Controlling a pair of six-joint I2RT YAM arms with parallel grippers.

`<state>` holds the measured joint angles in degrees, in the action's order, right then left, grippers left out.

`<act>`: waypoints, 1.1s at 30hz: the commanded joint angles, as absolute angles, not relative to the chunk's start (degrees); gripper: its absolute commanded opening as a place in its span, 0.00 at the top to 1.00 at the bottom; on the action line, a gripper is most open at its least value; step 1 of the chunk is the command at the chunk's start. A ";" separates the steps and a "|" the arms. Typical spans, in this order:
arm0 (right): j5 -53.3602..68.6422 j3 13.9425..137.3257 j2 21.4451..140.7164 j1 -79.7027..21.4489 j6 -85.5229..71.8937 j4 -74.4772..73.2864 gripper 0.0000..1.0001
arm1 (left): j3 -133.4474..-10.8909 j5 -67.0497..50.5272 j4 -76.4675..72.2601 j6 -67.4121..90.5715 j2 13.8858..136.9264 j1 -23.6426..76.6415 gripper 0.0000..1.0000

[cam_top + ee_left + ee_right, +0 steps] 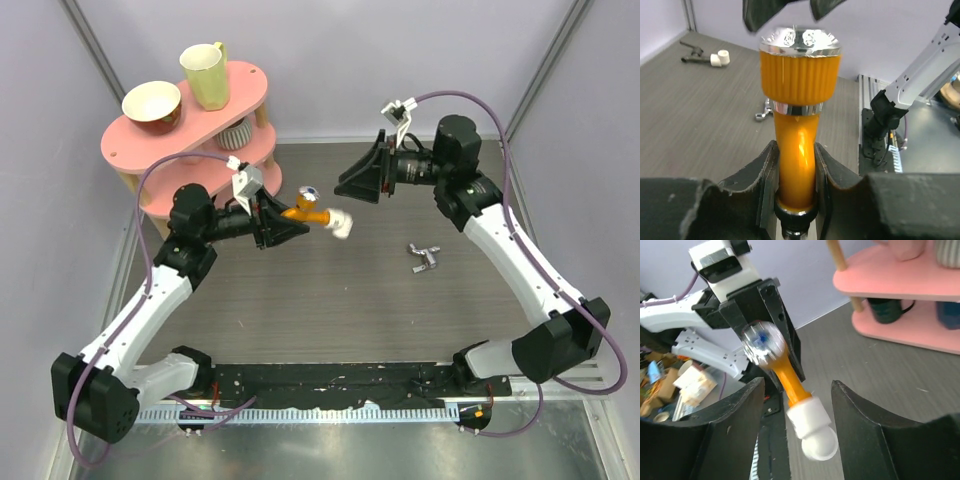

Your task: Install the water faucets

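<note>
My left gripper (278, 222) is shut on the stem of the orange tap (300, 212) and holds it above the table. The tap's silvery knob (307, 193) points up and back. The white pipe fitting (338, 222) sits on the tap's free end. In the left wrist view the stem (796, 150) stands between the shut jaws with the knob (800, 40) on top. My right gripper (360, 180) is open just beyond the tap, not touching it. In the right wrist view its gripper (797, 390) is open but not around the tap (787, 377) and fitting (812, 427).
A small silver metal tap piece (425, 258) lies on the table to the right. A dark tap piece with a white end (705, 56) lies on the table in the left wrist view. A pink two-tier shelf (180, 140) with a cup and bowl stands at the back left.
</note>
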<state>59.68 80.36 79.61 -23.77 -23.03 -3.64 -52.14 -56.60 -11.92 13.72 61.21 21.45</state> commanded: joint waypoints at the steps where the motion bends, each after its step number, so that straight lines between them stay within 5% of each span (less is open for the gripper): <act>1: 53.98 79.63 74.10 -22.76 -18.03 -0.26 0.38 | -50.89 -53.18 -21.53 27.57 60.82 21.27 1.00; 17: 39.82 62.23 59.86 -26.35 17.47 -1.23 0.31 | -48.69 -43.68 -41.64 61.25 65.29 21.27 1.00; 33: 36.74 62.93 61.61 -31.55 21.88 -2.72 0.26 | -50.01 -43.94 -47.55 70.13 68.73 21.27 1.00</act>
